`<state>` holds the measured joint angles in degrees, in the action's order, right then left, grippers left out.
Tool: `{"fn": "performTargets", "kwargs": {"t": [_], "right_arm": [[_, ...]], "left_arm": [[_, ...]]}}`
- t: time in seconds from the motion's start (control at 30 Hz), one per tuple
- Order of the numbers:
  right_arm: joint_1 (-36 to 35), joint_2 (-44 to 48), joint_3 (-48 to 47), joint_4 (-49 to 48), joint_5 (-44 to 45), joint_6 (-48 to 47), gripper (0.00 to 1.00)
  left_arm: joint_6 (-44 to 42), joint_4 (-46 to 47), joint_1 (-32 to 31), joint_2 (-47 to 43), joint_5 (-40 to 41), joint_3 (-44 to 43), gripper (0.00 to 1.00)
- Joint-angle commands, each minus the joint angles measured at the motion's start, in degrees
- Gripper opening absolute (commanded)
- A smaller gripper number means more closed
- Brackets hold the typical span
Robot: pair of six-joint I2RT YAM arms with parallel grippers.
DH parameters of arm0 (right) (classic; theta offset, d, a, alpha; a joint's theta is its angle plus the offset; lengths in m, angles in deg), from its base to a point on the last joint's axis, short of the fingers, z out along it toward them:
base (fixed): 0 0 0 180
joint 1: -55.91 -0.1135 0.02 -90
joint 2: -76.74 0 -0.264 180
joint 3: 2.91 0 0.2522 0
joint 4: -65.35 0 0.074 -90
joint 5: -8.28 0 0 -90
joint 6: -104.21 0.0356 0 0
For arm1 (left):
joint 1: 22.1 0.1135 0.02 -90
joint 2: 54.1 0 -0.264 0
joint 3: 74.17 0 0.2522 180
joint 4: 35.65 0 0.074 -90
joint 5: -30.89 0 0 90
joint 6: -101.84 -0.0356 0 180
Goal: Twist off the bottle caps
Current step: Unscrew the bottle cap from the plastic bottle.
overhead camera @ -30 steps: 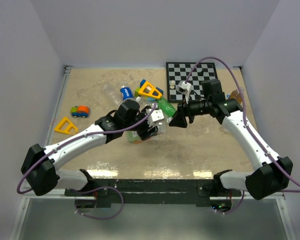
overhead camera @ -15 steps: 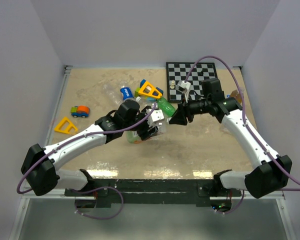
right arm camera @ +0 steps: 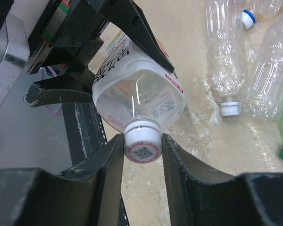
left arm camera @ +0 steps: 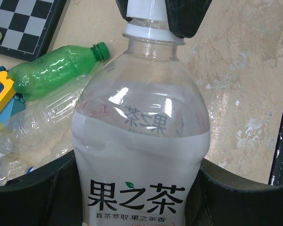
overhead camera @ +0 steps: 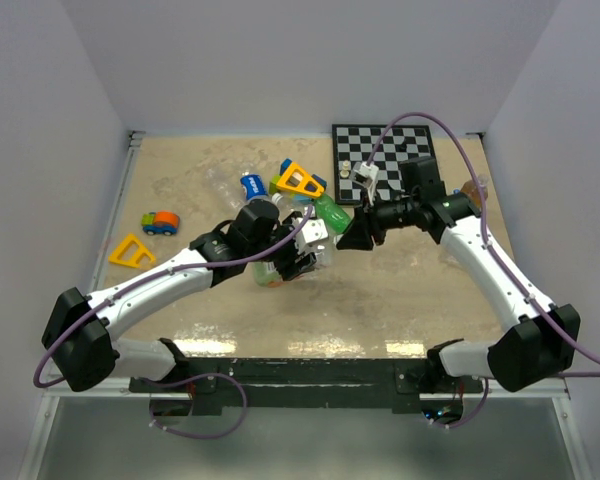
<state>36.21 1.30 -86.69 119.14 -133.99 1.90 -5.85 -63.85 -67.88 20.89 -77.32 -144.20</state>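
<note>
The left gripper is clamped round the body of a clear tea bottle, which is empty. The bottle's white cap sits on the neck, pinched between the closed-in fingers of the right gripper. Beside them lie an empty green bottle and empty clear bottles.

Bright, even, diffuse light from above. Shadows on the table soft and faint, glossy glare along its near edge. Left wrist view sharp, curved white highlights on the clear bottle shoulder, far background slightly soft. Right wrist view: white cap crisp, right gripper fingers dark, underexposed, blurred close to lens, wide-angle stretch at edges.
</note>
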Motion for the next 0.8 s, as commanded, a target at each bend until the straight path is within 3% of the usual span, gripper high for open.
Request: {"fn": "performTargets", "kwargs": {"t": [0.0, 0.1, 0.13, 0.23, 0.3, 0.37, 0.53, 0.67, 0.77], "right_arm": [[0.0, 0.8, -0.9, 1.0, -2.1, -1.5, 0.32], [0.0, 0.6, -1.2, 3.0, -3.4, -4.5, 0.04], [0.0, 0.1, -1.7, 4.8, -3.7, -7.4, 0.0], [0.0, -2.0, -4.9, 15.3, -6.2, -28.2, 0.0], [0.0, -5.2, -8.3, 27.5, -5.9, -45.6, 0.0], [-0.1, -6.6, -9.2, 27.4, -3.6, -49.1, 0.0], [-0.2, -4.8, -10.4, 27.3, 1.2, -68.9, 0.0], [-0.2, -1.4, -9.7, 26.1, 5.7, -85.8, 0.23], [-0.2, 0.6, -9.6, 20.5, 7.2, -86.2, 0.26]], "left_arm": [[-0.4, 2.0, 0.1, -1.8, -0.9, -1.2, 0.02], [-0.5, 1.9, 0.0, -1.8, -1.0, -1.3, 0.01], [-0.6, 1.7, 0.1, -1.8, -1.2, -1.3, 0.02], [-1.0, 1.3, 0.0, -1.9, -2.0, -1.5, 0.01], [-1.0, 1.3, 0.1, -2.0, -2.3, -1.4, 0.01], [-1.0, 1.3, 0.0, -1.9, -3.0, -1.5, 0.01], [-1.4, 1.1, 0.0, -1.9, -4.5, -1.2, 0.01], [-1.7, 1.0, 0.0, -1.9, -5.2, -1.1, 0.01], [-1.8, 1.1, 0.1, -1.9, -5.5, -1.0, 0.01]]}}
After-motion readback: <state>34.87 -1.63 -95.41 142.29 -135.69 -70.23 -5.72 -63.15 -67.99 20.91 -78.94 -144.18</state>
